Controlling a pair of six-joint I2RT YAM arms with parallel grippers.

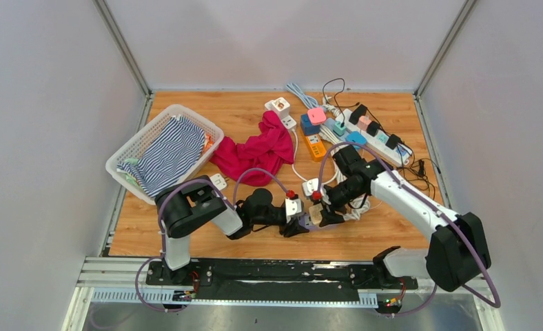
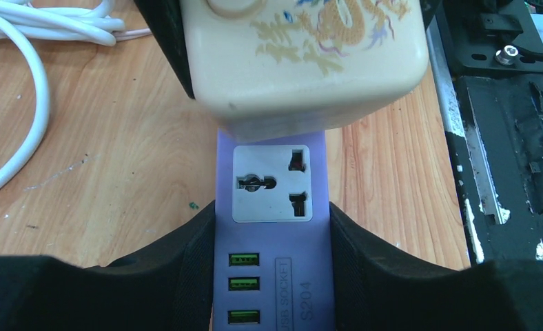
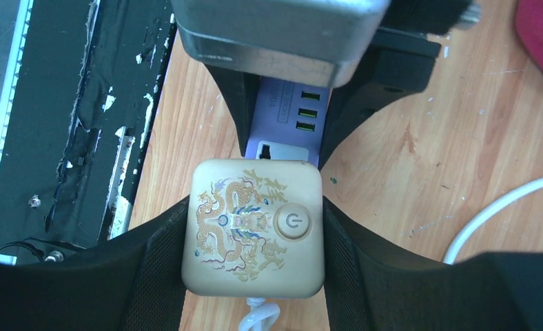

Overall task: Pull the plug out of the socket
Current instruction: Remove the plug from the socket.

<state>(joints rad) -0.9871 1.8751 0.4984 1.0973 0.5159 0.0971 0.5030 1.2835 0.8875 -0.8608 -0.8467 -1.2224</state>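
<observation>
— What do the arms look like?
— The left arm (image 1: pixel 189 214) and the right arm (image 1: pixel 420 207) match: chunky black joint housings with smooth white links between them.
— Cables?
— A purple cable (image 1: pixel 160 207) loops along each, from base toward wrist.
— And the fingers (image 2: pixel 151 276)?
— Broad, matte black and wedge-shaped, with a finely textured inner face.

plug (image 3: pixel 253 227) at end of socket strip (image 2: pixel 272 241), in or out unclear, basket (image 1: pixel 134 145) far left

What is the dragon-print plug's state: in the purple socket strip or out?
Cannot tell. The plug hides its end of the strip in both wrist views; no prongs or gap show.
</observation>
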